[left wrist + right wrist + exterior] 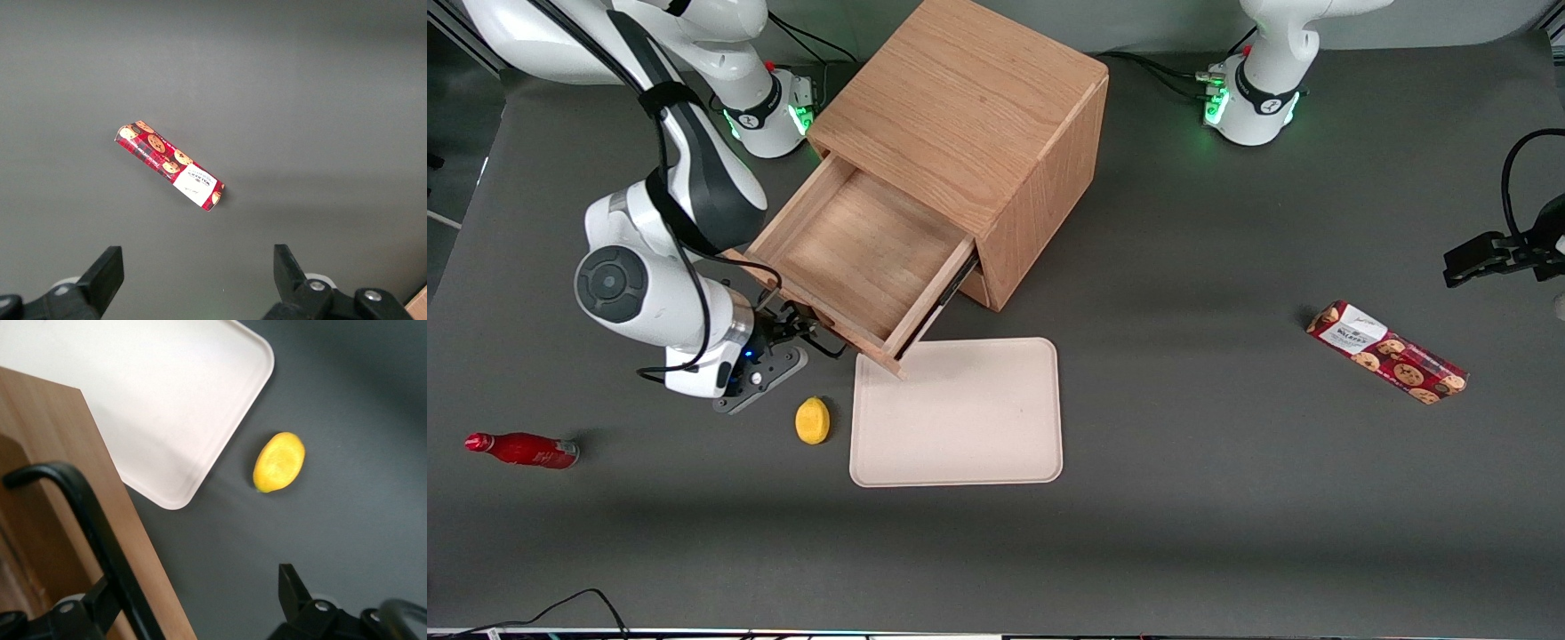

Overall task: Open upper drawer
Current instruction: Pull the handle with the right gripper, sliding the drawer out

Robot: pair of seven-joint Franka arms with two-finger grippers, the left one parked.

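Note:
The upper drawer [863, 253] of the wooden cabinet [969, 107] stands pulled far out, its light oak tray bare inside. My right gripper [796, 324] is at the drawer's front panel, nearer the front camera than the cabinet. In the right wrist view the gripper [197, 587] is open, with its jaws wide apart. The thin black wire handle [87, 513] on the drawer front [60, 433] runs right beside one finger [107, 593]. The other finger [288, 577] hangs over bare table. The lower drawer is hidden under the open one.
A cream tray [960, 413] lies flat just in front of the open drawer and also shows in the right wrist view [153, 393]. A yellow lemon [812, 420] lies beside it, near the gripper. A red bottle [523, 450] lies toward the working arm's end, a cookie box [1385, 352] toward the parked arm's.

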